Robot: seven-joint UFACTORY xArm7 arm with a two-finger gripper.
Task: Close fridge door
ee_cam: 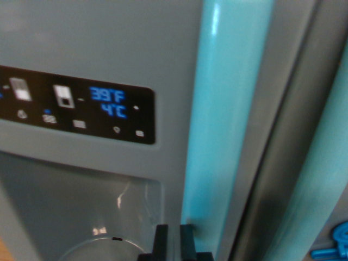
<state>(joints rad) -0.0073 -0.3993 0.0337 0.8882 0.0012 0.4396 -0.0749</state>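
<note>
A grey fridge door [109, 43] fills the wrist view at very close range. It carries a black control panel [81, 106] that reads 39°F and 4°C in blue. A tall teal handle [223, 109] runs down the door to the wrist view's right of the panel. A dark seam [277, 163] separates this door from a second door, whose own teal handle [326, 163] shows at the right edge. My gripper [174, 244] sits at the bottom centre, its two black fingertips [161, 242] close together and empty, just left of the handle's base.
Below the panel is the dispenser recess [81, 206], with a round grey tray at its bottom. A small blue part [337, 242] shows at the bottom right corner.
</note>
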